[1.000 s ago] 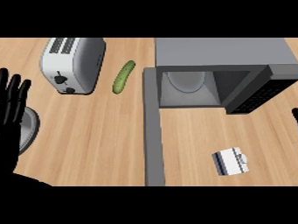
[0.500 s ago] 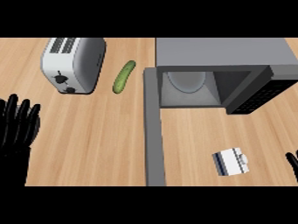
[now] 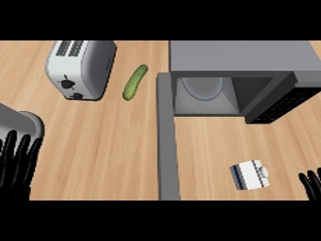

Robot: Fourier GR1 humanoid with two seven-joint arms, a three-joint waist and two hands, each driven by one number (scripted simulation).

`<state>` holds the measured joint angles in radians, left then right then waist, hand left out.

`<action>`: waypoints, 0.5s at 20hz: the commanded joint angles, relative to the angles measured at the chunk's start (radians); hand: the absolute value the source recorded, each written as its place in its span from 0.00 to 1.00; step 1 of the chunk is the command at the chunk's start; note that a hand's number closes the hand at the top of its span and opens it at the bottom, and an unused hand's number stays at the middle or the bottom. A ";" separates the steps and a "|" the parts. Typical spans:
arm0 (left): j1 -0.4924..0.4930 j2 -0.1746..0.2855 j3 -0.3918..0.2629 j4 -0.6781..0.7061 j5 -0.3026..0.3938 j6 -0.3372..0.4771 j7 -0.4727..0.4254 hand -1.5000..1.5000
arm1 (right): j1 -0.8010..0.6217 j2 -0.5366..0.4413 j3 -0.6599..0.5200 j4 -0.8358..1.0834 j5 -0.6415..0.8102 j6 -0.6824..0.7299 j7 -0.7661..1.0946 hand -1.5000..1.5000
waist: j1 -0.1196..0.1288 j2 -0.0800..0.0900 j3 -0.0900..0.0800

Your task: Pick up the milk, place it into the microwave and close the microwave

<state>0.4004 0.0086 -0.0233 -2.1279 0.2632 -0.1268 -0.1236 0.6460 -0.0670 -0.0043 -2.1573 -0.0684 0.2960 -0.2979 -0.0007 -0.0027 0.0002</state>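
The milk [image 3: 250, 174] is a small white carton with a dark stripe, lying on the wooden counter at the lower right. The grey microwave [image 3: 246, 80] stands at the upper right with its door [image 3: 165, 141] swung open toward me, showing a pale plate inside. My right hand [image 3: 320, 185] shows only as straight black fingers at the lower right edge, a little to the right of the milk and apart from it. My left hand [image 3: 8, 170] rests open at the lower left edge, fingers up, holding nothing.
A silver toaster [image 3: 81, 68] stands at the upper left, with a green cucumber [image 3: 135, 82] lying beside it. A grey metal object [image 3: 6, 122] shows at the left edge. The open microwave door runs down the middle of the counter.
Both hands have dropped toward the lower edge of the view. The right hand now shows only its fingers beside the milk. Milk and microwave have not moved.
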 commanded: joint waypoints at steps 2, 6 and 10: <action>0.125 -0.003 -0.008 -0.059 0.015 -0.057 -0.062 0.00 | -0.051 0.023 -0.023 0.152 0.025 0.003 -0.075 0.00 | 0.006 0.000 0.000; 0.109 -0.008 -0.037 0.055 -0.030 -0.052 -0.141 0.00 | -0.048 0.028 -0.008 0.226 0.056 0.016 -0.127 0.00 | 0.002 0.001 0.000; 0.137 -0.009 -0.019 0.006 -0.002 -0.057 -0.129 0.00 | -0.154 0.063 -0.047 0.390 0.117 -0.075 -0.190 0.00 | 0.005 0.002 0.000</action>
<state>0.5070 0.0017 -0.0529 -2.1231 0.2519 -0.1678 -0.2240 0.5435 -0.0159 -0.0174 -1.8717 0.0132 0.2631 -0.4381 0.0030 -0.0013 0.0002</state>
